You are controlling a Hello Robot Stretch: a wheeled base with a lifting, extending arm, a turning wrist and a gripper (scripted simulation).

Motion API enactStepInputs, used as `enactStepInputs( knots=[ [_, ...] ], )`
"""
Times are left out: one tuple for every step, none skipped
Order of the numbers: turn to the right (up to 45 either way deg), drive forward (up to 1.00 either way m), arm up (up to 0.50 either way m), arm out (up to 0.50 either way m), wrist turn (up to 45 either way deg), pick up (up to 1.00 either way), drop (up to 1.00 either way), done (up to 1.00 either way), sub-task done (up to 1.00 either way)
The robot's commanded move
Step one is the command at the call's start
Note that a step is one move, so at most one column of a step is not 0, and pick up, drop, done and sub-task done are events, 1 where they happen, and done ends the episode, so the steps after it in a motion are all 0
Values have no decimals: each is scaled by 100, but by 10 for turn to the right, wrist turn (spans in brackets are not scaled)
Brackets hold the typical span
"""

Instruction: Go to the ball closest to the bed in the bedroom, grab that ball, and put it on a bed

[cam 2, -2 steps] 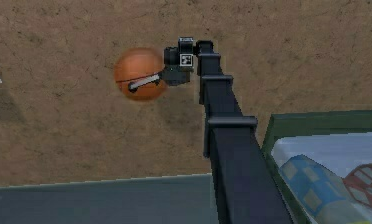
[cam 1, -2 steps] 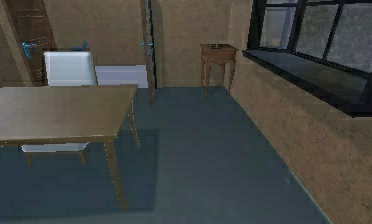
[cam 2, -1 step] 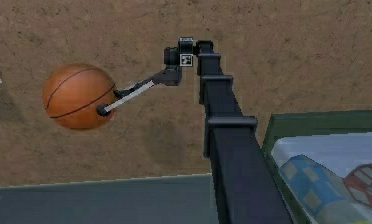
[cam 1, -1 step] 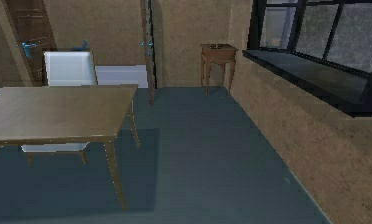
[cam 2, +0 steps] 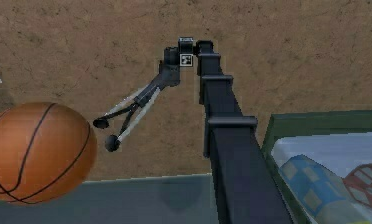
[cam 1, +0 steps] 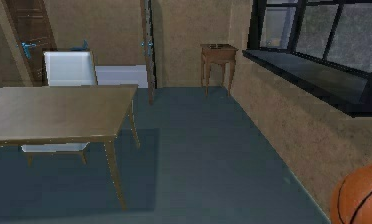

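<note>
An orange basketball [cam 2: 39,152] with black seams sits at the arm side view's left, in front of a brown wall. The same ball [cam 1: 359,198] pokes in at the forward view's bottom right corner. The dark arm [cam 2: 229,130] rises from the bottom edge. My gripper [cam 2: 106,132] reaches down and left from it, and its fingertips end just right of the ball. I cannot tell whether the gripper holds anything. A bed [cam 2: 329,150] with a green frame and pale checked bedding fills the arm side view's lower right.
A wooden table [cam 1: 64,108] stands at the forward view's left with a white chair [cam 1: 70,68] behind it. A small wooden side table [cam 1: 218,55] is against the far wall. A dark window [cam 1: 314,35] with a deep sill runs along the right wall. Blue floor lies between.
</note>
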Motion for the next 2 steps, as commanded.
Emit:
enactStepInputs(
  knots=[
    [0, 0, 0, 0, -30, 0, 0, 0, 0],
    [0, 0, 0, -40, 0, 0, 0, 0, 0]
  ],
)
